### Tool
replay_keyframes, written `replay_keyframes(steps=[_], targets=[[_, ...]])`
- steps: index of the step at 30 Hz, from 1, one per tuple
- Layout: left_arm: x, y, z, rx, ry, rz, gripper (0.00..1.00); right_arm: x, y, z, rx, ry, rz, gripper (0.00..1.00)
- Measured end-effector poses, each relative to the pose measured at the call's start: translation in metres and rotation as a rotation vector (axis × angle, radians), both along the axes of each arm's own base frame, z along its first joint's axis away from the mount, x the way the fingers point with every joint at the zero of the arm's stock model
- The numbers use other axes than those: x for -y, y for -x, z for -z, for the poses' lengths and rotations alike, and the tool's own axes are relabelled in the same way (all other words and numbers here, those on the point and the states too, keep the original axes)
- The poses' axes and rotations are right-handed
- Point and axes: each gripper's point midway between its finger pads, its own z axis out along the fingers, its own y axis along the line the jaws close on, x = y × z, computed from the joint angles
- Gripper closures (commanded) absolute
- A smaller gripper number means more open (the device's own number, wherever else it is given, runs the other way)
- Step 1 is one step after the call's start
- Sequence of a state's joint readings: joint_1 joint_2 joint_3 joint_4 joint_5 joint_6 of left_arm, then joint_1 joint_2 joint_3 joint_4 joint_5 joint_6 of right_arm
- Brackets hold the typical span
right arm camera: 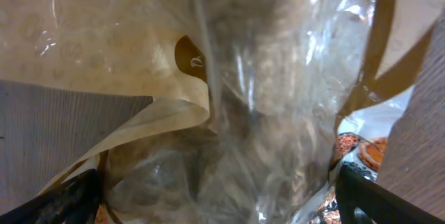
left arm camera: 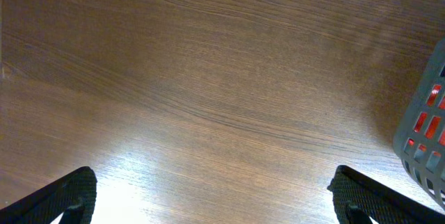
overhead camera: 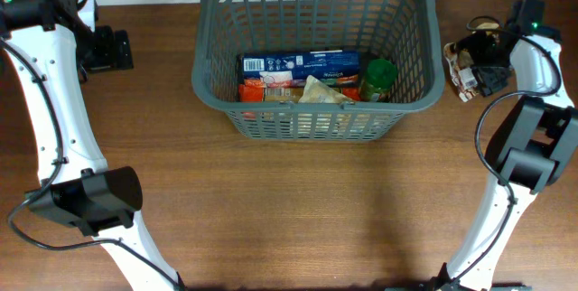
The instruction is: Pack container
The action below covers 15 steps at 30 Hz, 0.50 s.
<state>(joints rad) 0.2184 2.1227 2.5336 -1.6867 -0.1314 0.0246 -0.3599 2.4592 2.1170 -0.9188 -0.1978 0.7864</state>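
The container [overhead camera: 316, 47], a dark grey lattice shopping basket, stands at 12 o'clock on the wooden table [overhead camera: 289, 201]. Inside it a blue box [overhead camera: 302, 63] lies across the floor. A red and orange packet [overhead camera: 262, 88] sits at the basket's 8 o'clock, a tan bag [overhead camera: 321, 90] at 6 o'clock, and a green-lidded jar [overhead camera: 379, 76] at 4 o'clock.

The left gripper [overhead camera: 113, 49] is at 10 o'clock on the table, well apart from the basket's left wall. In its wrist view the left gripper [left arm camera: 212, 182] has its fingers [left arm camera: 69, 196] spread wide over bare wood with nothing between them. A corner of the basket [left arm camera: 427, 147] shows at 3 o'clock.

The right gripper [overhead camera: 483, 61] is at 2 o'clock, just beside the basket's right wall and over a clear plastic bag [overhead camera: 459, 72] with tan and white printing. In its wrist view the bag [right arm camera: 264, 78] fills nearly the whole frame, crumpled and glossy. The fingers [right arm camera: 69, 200] are spread wide at either side of it. Whether they press on the plastic cannot be told.
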Motion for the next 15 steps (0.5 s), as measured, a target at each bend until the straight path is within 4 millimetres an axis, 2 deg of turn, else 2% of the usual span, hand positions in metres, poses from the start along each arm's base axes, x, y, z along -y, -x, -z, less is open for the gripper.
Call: replay_keyframes(steps=[2, 3, 4, 8, 12, 15], targets=[[0.0, 0.0, 0.0, 0.0, 0.0, 0.0, 0.01, 0.001, 0.001, 0.002, -0.005, -0.01, 0.002, 0.26], [0.0, 0.0, 0.0, 0.0, 0.0, 0.0, 0.01, -0.002, 0.003, 0.004, -0.016, -0.025, -0.003, 0.46], [0.0, 0.0, 0.0, 0.0, 0.0, 0.0, 0.01, -0.003, 0.004, 0.004, -0.02, -0.027, -0.003, 0.49], [0.0, 0.0, 0.0, 0.0, 0.0, 0.0, 0.01, -0.005, 0.01, 0.002, -0.041, -0.042, -0.025, 0.73], [0.0, 0.0, 0.0, 0.0, 0.0, 0.0, 0.01, -0.006, 0.016, 0.001, -0.059, -0.038, -0.064, 0.84], [0.0, 0.0, 0.0, 0.0, 0.0, 0.0, 0.01, -0.008, 0.022, 0.001, -0.078, -0.036, -0.104, 0.88]])
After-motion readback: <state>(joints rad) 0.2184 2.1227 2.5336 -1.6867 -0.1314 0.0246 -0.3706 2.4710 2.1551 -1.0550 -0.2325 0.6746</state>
